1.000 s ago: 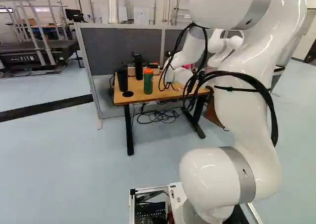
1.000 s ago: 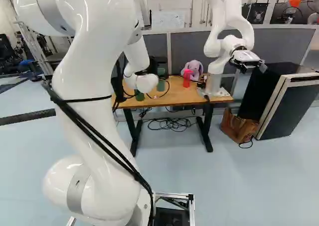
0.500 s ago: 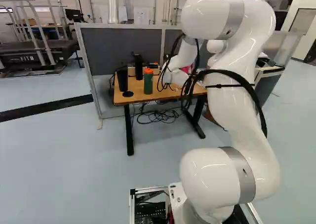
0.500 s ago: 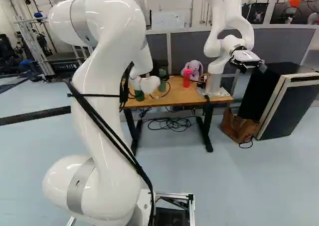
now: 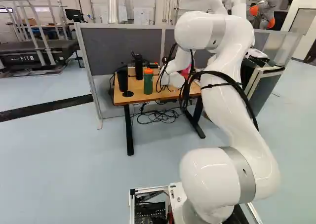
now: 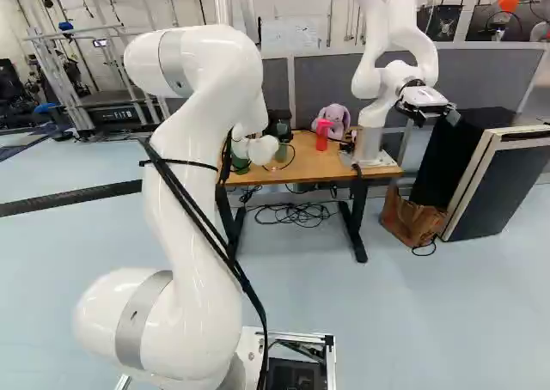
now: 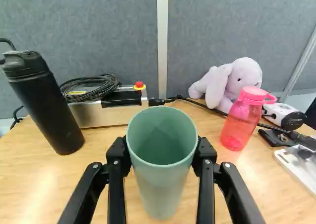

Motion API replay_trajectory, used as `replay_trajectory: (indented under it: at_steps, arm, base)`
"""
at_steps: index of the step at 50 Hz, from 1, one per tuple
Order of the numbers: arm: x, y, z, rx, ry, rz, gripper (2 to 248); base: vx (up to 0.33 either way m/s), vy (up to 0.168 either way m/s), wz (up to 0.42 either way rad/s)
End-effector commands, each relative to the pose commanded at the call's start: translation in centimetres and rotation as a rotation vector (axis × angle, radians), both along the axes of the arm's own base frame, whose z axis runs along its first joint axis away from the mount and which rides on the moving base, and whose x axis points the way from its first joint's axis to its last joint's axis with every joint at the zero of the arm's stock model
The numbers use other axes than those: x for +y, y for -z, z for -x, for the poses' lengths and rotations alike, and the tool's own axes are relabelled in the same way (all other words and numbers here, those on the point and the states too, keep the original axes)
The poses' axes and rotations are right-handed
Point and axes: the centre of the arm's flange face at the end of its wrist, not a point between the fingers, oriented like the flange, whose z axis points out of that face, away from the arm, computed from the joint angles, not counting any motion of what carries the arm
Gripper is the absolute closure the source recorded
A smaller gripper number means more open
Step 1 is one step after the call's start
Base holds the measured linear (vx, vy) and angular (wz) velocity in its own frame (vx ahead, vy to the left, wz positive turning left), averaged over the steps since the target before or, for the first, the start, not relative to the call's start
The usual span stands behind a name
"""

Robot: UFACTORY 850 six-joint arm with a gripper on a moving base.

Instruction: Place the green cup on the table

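The pale green cup [image 7: 163, 179] is upright in the wrist view, its open mouth towards the camera. My black gripper [image 7: 162, 160] is shut on it, one finger against each side near the rim. Below the cup lies the wooden table [image 7: 29, 169]; whether its bottom touches the wood I cannot tell. In the base views the white wrist of my arm is over the same table [image 6: 352, 168] and hides much of the gripper.
A black bottle [image 7: 44, 103] and a pink bottle [image 7: 242, 120] flank the cup. Behind are a metal box [image 7: 103, 114] and a plush rabbit [image 7: 232, 83]. A green bottle with orange lid [image 5: 148, 83] stands nearby. Another robot [image 6: 371, 119] is mounted at the table's far end.
My arm's upper joints have swung inward and lower, leftward in the left base view and rightward in the right one. Its wrist has shifted only slightly. The base has not moved.
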Motion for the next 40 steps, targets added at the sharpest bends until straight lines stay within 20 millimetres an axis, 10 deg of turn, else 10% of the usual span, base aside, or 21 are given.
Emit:
replay_trajectory:
  at_steps: [15,16,25,26,40]
  arm:
    - [0.0,0.8,-0.3,0.007,0.0,0.0,109]
    - [0.0,0.8,-0.3,0.007,0.0,0.0,76]
    - [0.0,0.8,-0.3,0.007,0.0,0.0,43]
    - [0.0,0.8,-0.3,0.007,0.0,0.0,8]
    - [0.1,-0.2,0.7,0.006,-0.002,0.0,3]
  base:
    - [0.0,0.0,0.0]
    - [0.0,0.0,0.0]
    - [0.0,0.0,0.0]
    - [0.0,0.0,0.0]
    - [0.0,0.0,0.0]
